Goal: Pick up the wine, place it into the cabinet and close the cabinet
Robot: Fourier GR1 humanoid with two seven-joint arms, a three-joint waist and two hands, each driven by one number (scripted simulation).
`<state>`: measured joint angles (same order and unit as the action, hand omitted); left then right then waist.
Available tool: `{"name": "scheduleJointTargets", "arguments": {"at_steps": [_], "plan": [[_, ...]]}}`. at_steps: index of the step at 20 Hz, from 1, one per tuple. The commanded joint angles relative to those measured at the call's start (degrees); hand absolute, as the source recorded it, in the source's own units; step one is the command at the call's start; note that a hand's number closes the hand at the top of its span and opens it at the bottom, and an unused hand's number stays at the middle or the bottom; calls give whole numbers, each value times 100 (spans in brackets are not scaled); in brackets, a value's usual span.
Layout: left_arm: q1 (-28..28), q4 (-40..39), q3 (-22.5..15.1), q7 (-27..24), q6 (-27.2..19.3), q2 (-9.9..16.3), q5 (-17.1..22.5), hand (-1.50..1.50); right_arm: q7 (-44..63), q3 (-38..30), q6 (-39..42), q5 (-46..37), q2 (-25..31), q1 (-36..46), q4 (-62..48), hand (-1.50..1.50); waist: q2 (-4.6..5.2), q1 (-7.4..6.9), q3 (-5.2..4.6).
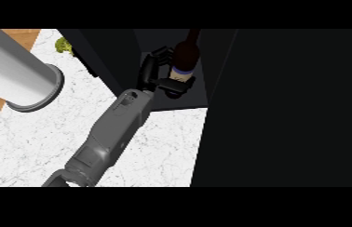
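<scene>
A dark wine bottle [184, 54] with a pale label band stands upright inside the open black cabinet [180, 104], its neck pointing to the top of the view. My left hand [152, 71] is shut on the bottle from its left side. The fingers [159, 54] curl round the far side and the thumb [175, 87] crosses the near side at the base. The grey forearm [113, 128] runs in from the lower left. The bottle's lowest part is hidden by the thumb, so whether it rests on the cabinet floor I cannot tell. My right hand does not show.
A broad black panel [275, 110] fills the right half. Another dark panel [103, 54] flanks the opening on the left. A large grey cylinder [27, 77] lies at the left edge. A small green item [63, 45] sits on the white marble counter [41, 137].
</scene>
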<state>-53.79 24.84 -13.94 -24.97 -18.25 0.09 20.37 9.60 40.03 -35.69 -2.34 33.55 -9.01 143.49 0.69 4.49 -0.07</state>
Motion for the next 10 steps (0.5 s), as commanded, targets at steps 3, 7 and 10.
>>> {"name": "scheduleJointTargets", "arguments": {"at_steps": [3,7,10], "plan": [[-386,-717,280,-116,-60,-9,308,150,105,78,110,271,155,-416,913,-150,44,92,2],[-543,-1047,512,-300,5,-9,421,150,-118,229,102,240,91,-507,802,-150,65,133,1],[-728,-1284,582,-190,-124,-9,444,150,-22,392,173,211,111,-449,844,-150,94,226,-8]]}}
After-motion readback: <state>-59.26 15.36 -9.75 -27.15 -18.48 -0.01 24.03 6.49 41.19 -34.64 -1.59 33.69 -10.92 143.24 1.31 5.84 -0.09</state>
